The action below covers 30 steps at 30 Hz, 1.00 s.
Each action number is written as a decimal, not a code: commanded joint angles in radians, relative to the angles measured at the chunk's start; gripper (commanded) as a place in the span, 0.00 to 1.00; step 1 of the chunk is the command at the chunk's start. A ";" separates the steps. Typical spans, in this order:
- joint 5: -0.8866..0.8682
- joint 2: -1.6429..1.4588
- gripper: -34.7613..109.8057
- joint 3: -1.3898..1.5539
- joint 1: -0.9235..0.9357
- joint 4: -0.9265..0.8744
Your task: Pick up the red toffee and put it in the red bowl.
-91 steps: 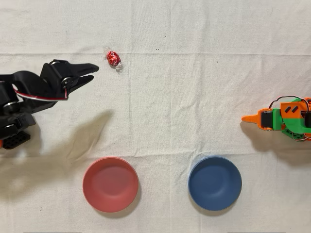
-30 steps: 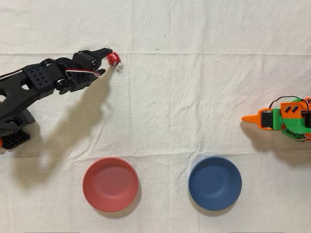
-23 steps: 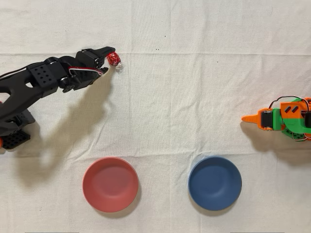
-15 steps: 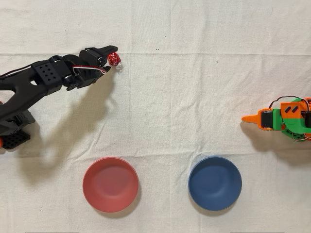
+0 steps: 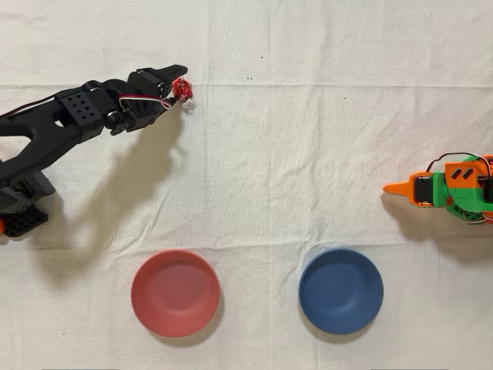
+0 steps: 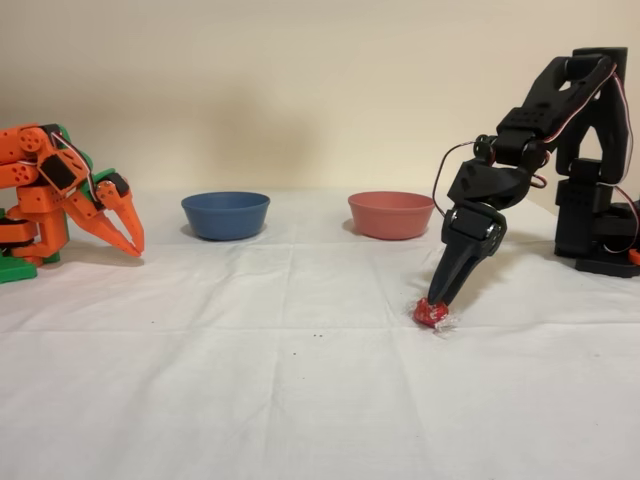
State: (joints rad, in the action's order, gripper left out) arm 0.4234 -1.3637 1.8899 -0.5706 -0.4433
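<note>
Overhead view: the red toffee (image 5: 182, 90) is lying on the counter (image 5: 308, 154), touching the pincer (image 5: 177, 83) tips, which are part open around it; the red bowl (image 5: 175, 293) is sitting well apart.

Your overhead view looks straight down on the cloth, the gripper (image 5: 179, 83) at upper left. Your fixed view sits low, near table height — facing the bowls beyond the gripper (image 6: 437, 303), now at right. Both share the whole tabletop — sides swapped.
</note>
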 commanded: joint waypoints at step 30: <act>0.066 0.066 0.37 -0.044 -0.003 0.063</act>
State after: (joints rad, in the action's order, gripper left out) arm 0.4709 -1.2870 1.8699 -0.5630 -0.3896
